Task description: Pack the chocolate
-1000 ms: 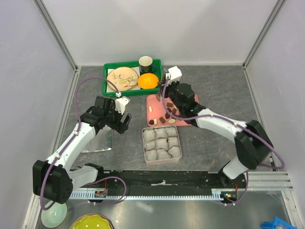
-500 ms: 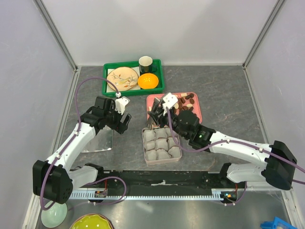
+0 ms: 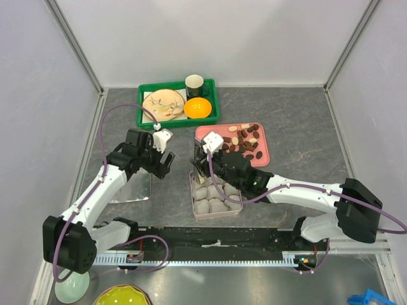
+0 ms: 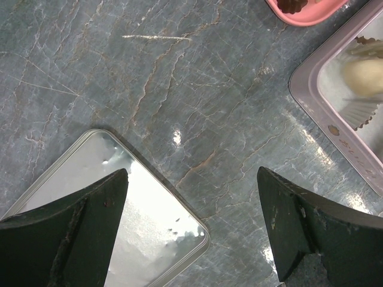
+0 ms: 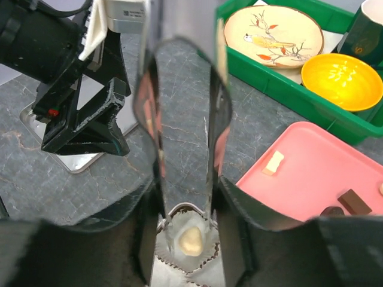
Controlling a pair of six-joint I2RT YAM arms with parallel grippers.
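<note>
Dark brown and cream chocolate pieces lie on the pink tray. In front of it stands a silver tin lined with grey paper cups. My right gripper is shut on metal tongs over the tin's far left corner. The tong tips stand apart around a cream chocolate, which lies in a paper cup. My left gripper is open and holds nothing. It hangs over the corner of the tin lid.
A green bin at the back holds a plate, an orange bowl and a dark cup. The lid lies flat left of the tin. Two bowls sit at the near left edge.
My right arm swung from the pink tray to the tin's far left corner with the tongs. The tongs have spread and a cream piece now lies in the cup. The left arm stayed put.
</note>
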